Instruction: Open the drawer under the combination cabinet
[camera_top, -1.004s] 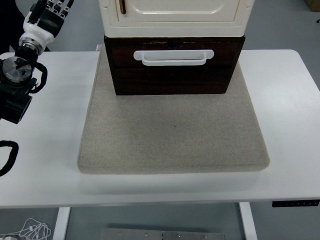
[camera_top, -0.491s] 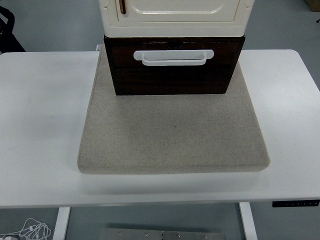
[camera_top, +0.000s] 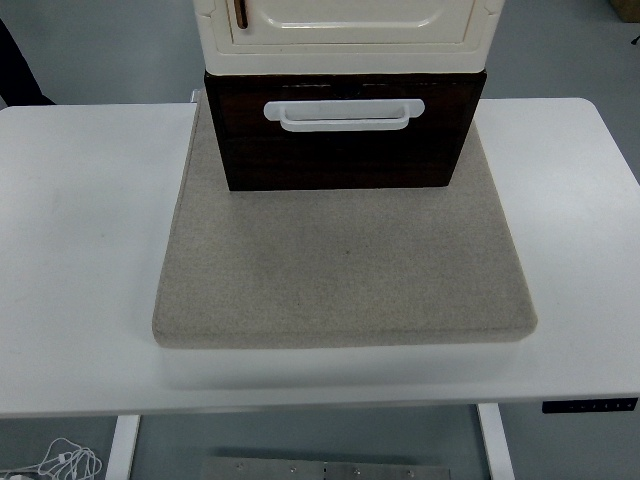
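Drawer (camera_top: 345, 135), dark wood, under cream combination cabinet (camera_top: 345, 30) at far centre of table (camera_top: 80, 250), front looking closed. Sitting on far part of grey mat (camera_top: 345, 270), white handle (camera_top: 343, 115) across upper front. Neither hand in view, so finger state can't be told.
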